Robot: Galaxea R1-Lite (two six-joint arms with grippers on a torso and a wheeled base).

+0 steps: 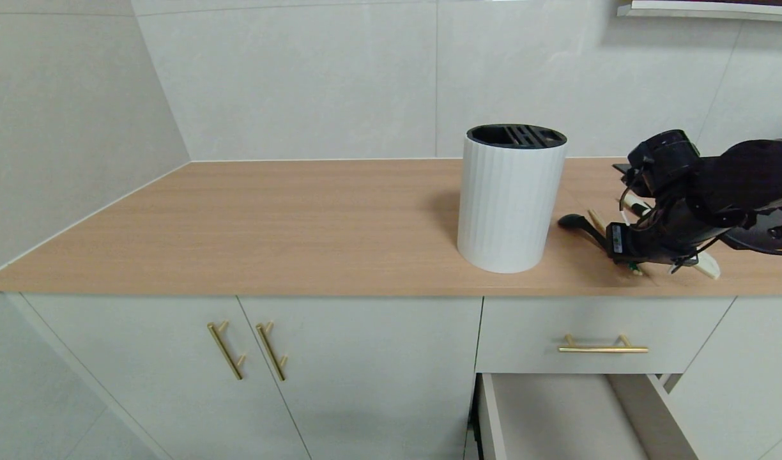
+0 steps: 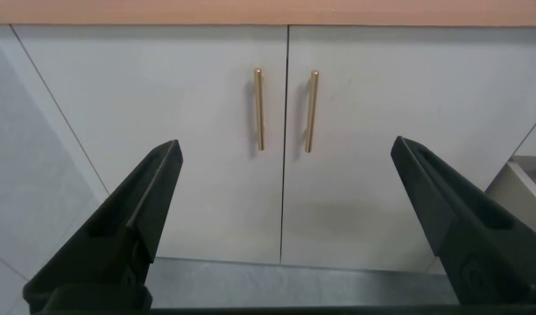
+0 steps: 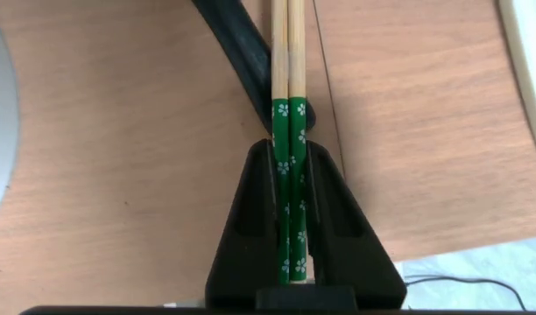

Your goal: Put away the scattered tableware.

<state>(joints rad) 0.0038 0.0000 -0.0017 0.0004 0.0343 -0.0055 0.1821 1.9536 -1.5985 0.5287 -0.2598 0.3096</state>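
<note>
Chopsticks [image 3: 289, 96] in right hand [image 3: 290, 156]; green flowered ends plain from wrist view.

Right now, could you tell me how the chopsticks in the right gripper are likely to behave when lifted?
The chopsticks look like thin, straight wood, so they are probably stiff and light. Being two loose sticks pinched side by side in the right gripper, one may slip or scissor.
</note>
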